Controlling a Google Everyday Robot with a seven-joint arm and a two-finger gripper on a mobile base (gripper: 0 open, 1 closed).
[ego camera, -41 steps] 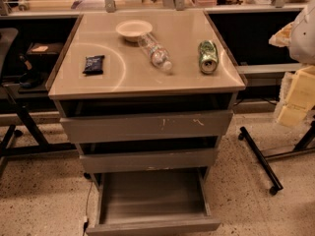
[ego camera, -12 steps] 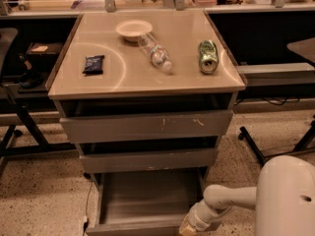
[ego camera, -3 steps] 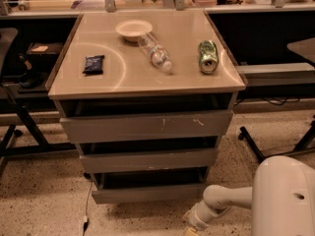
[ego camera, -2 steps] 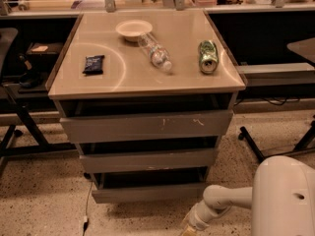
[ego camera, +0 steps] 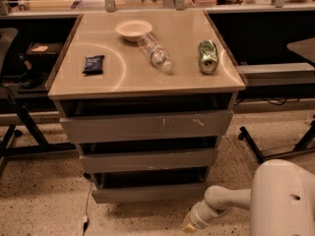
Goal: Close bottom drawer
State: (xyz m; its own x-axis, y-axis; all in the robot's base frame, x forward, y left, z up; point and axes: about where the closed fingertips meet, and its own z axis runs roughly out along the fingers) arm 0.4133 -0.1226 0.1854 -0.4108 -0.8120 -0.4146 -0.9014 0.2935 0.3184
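The bottom drawer (ego camera: pixel 147 192) is the lowest of three grey drawers in the cabinet. Its narrow plain front sits pushed in, nearly in line with the middle drawer front (ego camera: pixel 147 160) above it. My white arm comes in from the lower right. The gripper (ego camera: pixel 191 225) is low near the floor, in front of the bottom drawer's right part, apart from it.
On the cabinet top lie a white bowl (ego camera: pixel 133 29), a clear plastic bottle (ego camera: pixel 155 53), a green can (ego camera: pixel 207 56) and a dark packet (ego camera: pixel 93 64). A cable (ego camera: pixel 86 211) hangs to the floor at the left. Black stand legs (ego camera: pixel 261 149) are at the right.
The bottom drawer went from pulled far out to pushed in under the cabinet. Over the last second the gripper has stayed near the drawer's right corner, with little movement.
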